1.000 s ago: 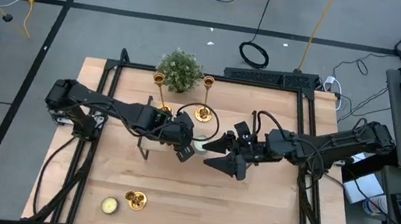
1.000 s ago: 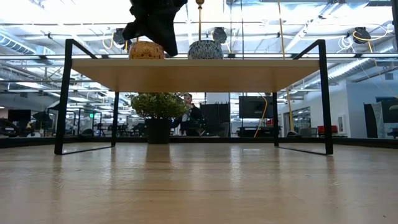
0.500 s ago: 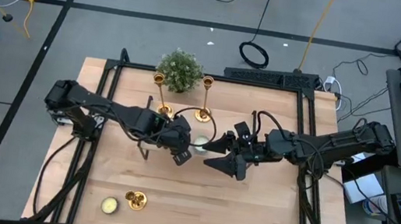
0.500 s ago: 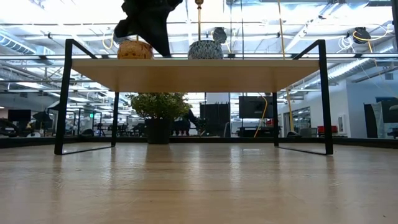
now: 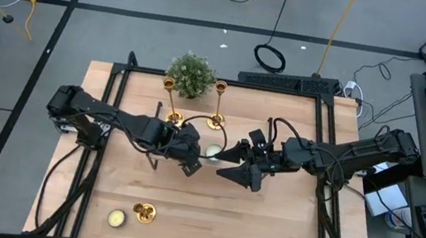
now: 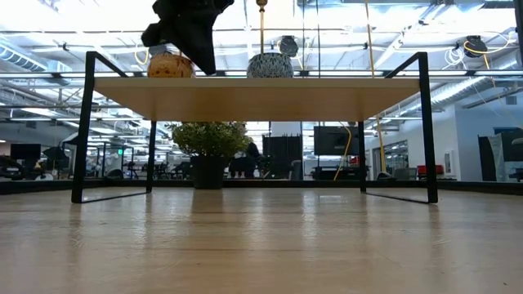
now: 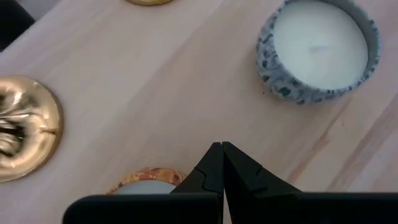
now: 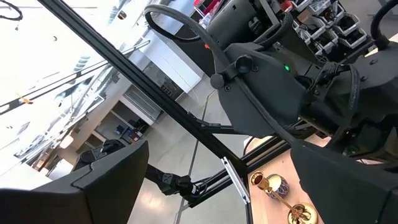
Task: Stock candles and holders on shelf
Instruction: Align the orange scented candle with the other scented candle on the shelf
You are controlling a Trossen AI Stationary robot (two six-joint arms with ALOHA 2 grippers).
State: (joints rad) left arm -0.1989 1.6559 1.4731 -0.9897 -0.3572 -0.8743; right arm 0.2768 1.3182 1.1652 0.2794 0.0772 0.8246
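Your left gripper [image 7: 222, 163] hangs over the shelf [image 6: 261, 96] with jaws closed and empty, pressed beside an orange-banded candle [image 6: 166, 64]; nudge on and it could slide off that near end. The speckled candle [image 7: 318, 50] and one holder [image 5: 215, 121] crowd the middle, the other holder near the left end. Right gripper [image 5: 237, 171] waits, jaws wide. One candle and one holder remain on the desk [image 5: 265, 226].

Shelf [image 6: 261, 96] is standing mid-frame — two candles [image 6: 270, 65] sitting on top, gold holders [image 5: 214, 121] upright; one candle [image 5: 116, 218], one holder [image 5: 144, 212] lying lower left.

A bushy green plant [image 5: 191, 74] stands at the table's [image 5: 265, 226] back edge.
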